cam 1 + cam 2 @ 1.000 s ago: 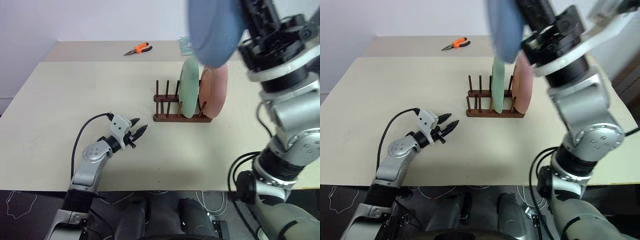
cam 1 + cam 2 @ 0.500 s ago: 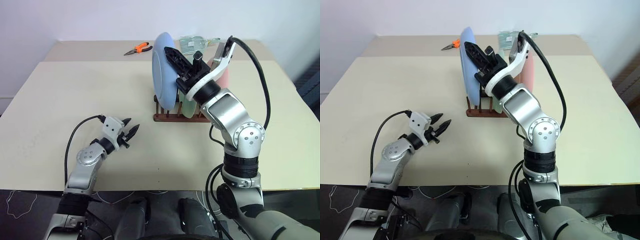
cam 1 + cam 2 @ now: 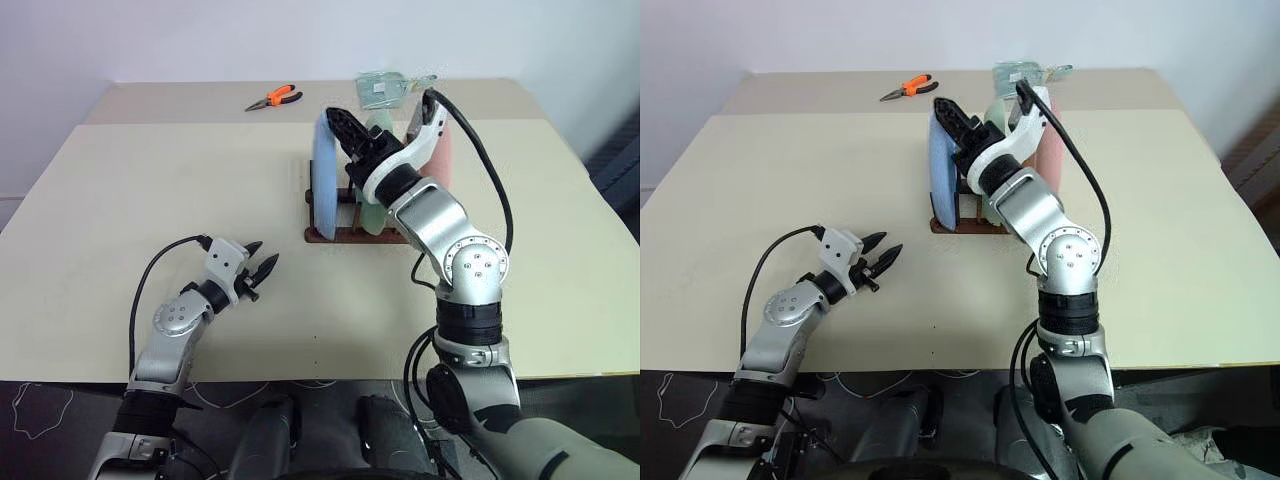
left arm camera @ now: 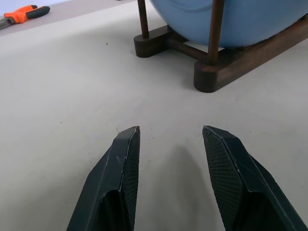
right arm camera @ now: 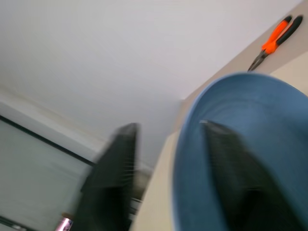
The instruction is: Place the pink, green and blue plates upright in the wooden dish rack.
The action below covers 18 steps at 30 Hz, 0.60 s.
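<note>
Three plates in rack, green plate mostly hidden, right end effector blurred.

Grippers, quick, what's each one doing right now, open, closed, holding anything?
Left gripper: open, holding nothing, low over the table.
Right gripper: open, fingers straddling the blue plate's rim at the wooden dish rack.

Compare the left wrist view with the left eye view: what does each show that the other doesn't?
Left wrist: a close look at the wooden dish rack's base and dowels, past the open left end effector.
Left eye: the green plate, the pink plate and the right end effector at the blue plate's rim.
Both: the blue plate standing in the rack, orange pliers, table.
</note>
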Motion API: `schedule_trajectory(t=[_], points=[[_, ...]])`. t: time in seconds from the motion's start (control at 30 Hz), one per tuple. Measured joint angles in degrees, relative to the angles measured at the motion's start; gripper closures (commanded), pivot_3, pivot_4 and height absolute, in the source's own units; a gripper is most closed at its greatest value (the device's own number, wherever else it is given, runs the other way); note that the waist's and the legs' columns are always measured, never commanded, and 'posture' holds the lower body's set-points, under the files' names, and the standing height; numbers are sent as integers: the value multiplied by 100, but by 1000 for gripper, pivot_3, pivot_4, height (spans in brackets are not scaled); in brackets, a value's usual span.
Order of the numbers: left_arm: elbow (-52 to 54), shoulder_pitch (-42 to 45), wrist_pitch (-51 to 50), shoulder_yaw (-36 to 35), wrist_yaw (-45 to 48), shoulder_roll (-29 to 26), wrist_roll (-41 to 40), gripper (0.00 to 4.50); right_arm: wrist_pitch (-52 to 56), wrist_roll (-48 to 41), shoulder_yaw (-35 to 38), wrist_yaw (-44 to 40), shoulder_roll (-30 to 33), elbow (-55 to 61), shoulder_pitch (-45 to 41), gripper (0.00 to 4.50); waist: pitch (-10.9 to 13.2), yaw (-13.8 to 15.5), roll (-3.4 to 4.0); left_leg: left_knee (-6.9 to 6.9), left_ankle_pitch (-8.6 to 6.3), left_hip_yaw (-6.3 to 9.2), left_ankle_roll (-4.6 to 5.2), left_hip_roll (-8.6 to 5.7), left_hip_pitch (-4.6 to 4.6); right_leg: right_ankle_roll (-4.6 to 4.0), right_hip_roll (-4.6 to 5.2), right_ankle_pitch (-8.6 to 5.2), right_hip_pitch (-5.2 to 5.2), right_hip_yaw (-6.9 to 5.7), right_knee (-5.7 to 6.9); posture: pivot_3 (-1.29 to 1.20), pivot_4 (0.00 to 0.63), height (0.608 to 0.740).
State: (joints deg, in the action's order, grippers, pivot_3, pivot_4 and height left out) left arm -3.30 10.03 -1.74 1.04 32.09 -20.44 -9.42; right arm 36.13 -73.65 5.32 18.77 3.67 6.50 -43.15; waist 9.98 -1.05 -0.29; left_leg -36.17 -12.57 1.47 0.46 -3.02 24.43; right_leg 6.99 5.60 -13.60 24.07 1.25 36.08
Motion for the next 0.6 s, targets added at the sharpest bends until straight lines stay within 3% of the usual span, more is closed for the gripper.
schedule_trajectory(t=[0.03, 0.3, 0.4, 0.57, 0.6], points=[[0, 0, -3, 0, 0, 0, 0, 2405, 39, 150, -9, -87, 69, -8, -70, 442, 0, 1, 0, 0, 0, -1, 0, 0, 0, 0, 0, 0, 0, 0, 0, 0, 150, 738], [39, -17, -18, 7, -1, 20, 0, 2405, 158, 1539, -436, -1196, 815, 298, -397, 442, 1, 4, 0, -1, 0, -3, 0, 0, 2, 1, -1, 0, 2, -1, 0, 0, 150, 738], [160, -45, -51, 31, -5, 37, 1, 2405, 99, 2106, -662, -2282, 1824, 977, -520, 442, 3, 45, -3, -2, 0, -3, 0, -1, 9, 2, 2, -1, 1, -6, -8, 0, 150, 738], [222, -76, -144, 33, -7, 28, 1, 2405, 84, 2199, -326, -3368, 2760, 1718, -372, 442, 2, 38, -6, -4, 0, -2, 1, 1, 8, 0, 7, -2, -4, -6, -11, 0, 150, 738], [228, -74, -150, 36, -5, 30, 1, 2405, 101, 2239, -237, -3480, 2922, 1764, -280, 677, 2, 39, -6, -4, 0, -2, 1, 1, 7, -3, 9, -4, -4, -6, -11, 0, 150, 738]])
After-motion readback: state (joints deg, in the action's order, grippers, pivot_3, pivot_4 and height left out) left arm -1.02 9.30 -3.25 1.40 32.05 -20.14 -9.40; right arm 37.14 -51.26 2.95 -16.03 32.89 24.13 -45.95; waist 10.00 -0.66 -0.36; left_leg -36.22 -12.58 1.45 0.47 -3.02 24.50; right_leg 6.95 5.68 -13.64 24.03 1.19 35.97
